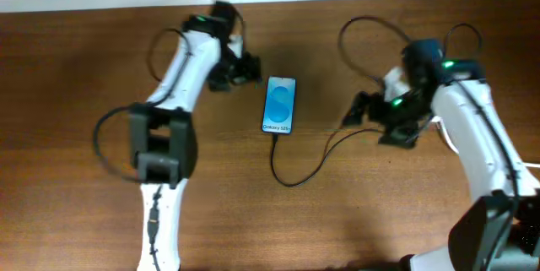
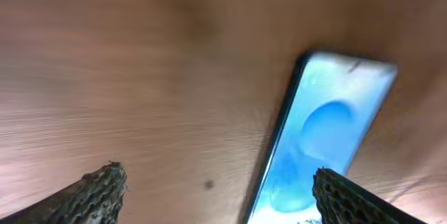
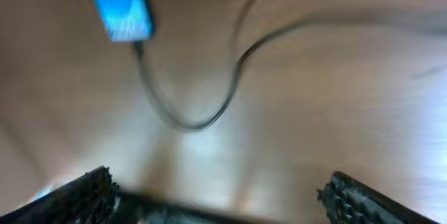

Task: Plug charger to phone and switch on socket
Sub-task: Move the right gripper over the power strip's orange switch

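The phone (image 1: pixel 278 105) lies flat with the screen up in the middle of the tabletop (image 1: pixel 76 68), and the charger (image 1: pixel 293 181) goes from its lower short end, makes a loop toward the bottom of the frame and then rises to the right. In the right wrist view the cable meets the end of the phone, so I judge that the connector is already seated, though the blur does not allow to be sure. The left gripper (image 1: pixel 245 70) hovers just beside the upper left corner of the phone, released, with nothing between its fingers (image 2: pixel 98 190). The right gripper (image 1: pixel 354 112) is right of centre, near the cable, also spread and empty. The socket I cannot find in any view; maybe the right arm hides it. The cable looks thin, light and limp, so pushing it would only bend it; better to take it close behind the connector tip. The phone looks slim, smooth and glassy, likely to slide on the wood; take it by the long edges. The switch probably needs a firm press, and a light strip could move away.
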Motion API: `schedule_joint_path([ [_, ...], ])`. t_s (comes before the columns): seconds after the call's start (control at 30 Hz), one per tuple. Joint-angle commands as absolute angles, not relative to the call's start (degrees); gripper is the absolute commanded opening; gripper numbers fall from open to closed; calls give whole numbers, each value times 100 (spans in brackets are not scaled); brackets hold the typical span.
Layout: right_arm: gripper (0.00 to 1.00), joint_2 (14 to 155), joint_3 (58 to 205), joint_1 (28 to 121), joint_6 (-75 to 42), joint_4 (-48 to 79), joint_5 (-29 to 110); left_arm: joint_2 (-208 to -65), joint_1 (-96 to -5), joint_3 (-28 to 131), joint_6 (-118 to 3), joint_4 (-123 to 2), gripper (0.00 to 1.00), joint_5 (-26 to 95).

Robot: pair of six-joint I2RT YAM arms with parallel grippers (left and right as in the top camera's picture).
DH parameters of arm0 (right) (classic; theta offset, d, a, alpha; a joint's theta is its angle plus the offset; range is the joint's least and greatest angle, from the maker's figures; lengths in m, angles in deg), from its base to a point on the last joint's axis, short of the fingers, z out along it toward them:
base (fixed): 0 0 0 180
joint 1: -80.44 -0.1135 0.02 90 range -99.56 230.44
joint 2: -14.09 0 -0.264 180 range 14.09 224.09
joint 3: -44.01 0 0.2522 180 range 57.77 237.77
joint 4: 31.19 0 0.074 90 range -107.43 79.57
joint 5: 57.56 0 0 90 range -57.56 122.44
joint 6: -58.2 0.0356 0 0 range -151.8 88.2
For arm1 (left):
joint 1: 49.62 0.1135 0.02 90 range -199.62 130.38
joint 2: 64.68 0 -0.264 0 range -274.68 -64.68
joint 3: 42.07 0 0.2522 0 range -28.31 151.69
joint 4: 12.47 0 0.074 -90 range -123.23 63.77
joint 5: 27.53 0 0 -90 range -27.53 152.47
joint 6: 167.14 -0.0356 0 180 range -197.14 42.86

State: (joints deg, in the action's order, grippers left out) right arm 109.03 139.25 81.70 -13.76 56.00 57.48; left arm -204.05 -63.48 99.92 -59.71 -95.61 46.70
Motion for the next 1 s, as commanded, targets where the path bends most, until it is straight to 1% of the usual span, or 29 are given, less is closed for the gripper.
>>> schedule_joint_path([
  [0.0,98,10929,15096,8959,-1002,5933,4172,-18401,-5983,10376,-5955,-9474,93,5750],
  [0.07,98,11292,15245,9767,-856,5557,4128,-17378,-5918,10376,-5958,-9441,100,6428],
  [0.13,98,11523,15234,10349,-858,5025,4060,-16827,-5918,10376,-5962,-9577,99,7204],
  [0.17,99,11569,15219,10550,-860,4682,3794,-16748,-5918,10376,-5960,-9664,99,7379],
  [0.2,98,11633,15166,10751,-858,4378,3155,-16729,-5920,10374,-5960,-9880,100,7409],
  [0.27,98,11838,15164,10972,-863,4044,2876,-16763,-5920,10374,-5960,-10224,99,7411],
  [0.33,99,12103,15164,11059,-904,3476,2873,-16763,-5920,10374,-5960,-10350,99,7409],
  [0.37,98,12365,15164,11046,-1120,3176,2873,-16763,-5920,10374,-5960,-10357,100,7411],
  [0.53,98,13333,15162,11048,-1249,2967,3059,-16763,-5920,10374,-5960,-10359,99,7409],
  [0.63,98,13707,15162,11046,-1252,2713,3697,-16763,-5920,10374,-5960,-10359,99,7409],
  [0.83,98,14022,15160,11042,-1252,2215,3927,-16763,-5920,10374,-5960,-10359,99,7409],
  [0.97,98,14113,15157,11042,-1313,2070,4576,-16763,-5920,10374,-5960,-10359,99,7409],
])
